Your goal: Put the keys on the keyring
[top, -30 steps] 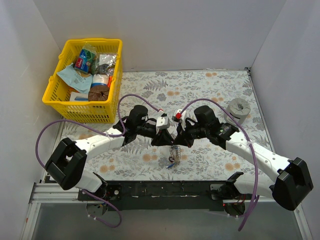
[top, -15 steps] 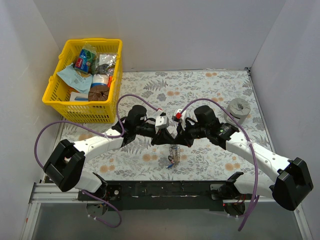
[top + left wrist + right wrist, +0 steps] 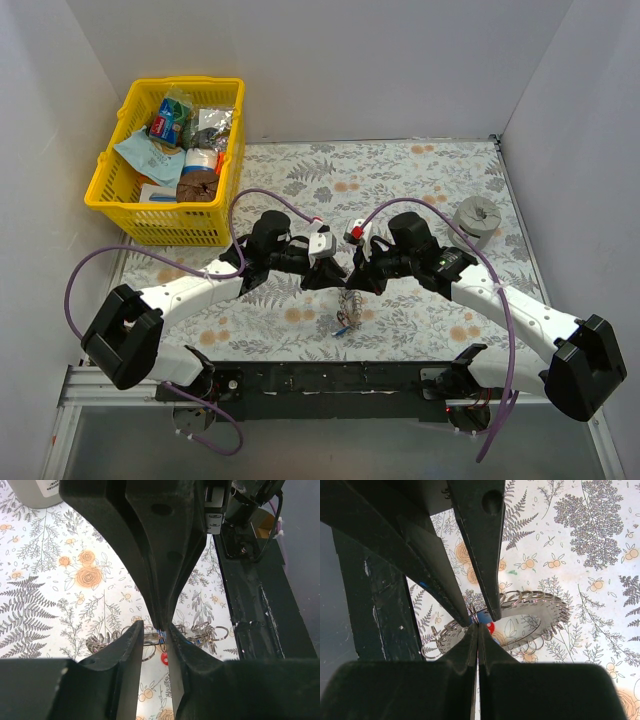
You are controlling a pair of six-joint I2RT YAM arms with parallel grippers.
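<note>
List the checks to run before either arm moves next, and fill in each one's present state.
1. The right gripper is shut: ok. What it pinches: cannot tell.
2. The left gripper has a grip: cannot tell. Its jaws stand slightly apart with a thin wire ring at their tips.
3. Room between the two arms' fingertips: not ok. They crowd together at one spot.
4. The keyring is in sight of both wrist cameras: ok. It lies just past the fingertips.
5. The red key head is located: ok. It sits right beside the right gripper's tips.
6. Any key is threaded onto the keyring: cannot tell.
</note>
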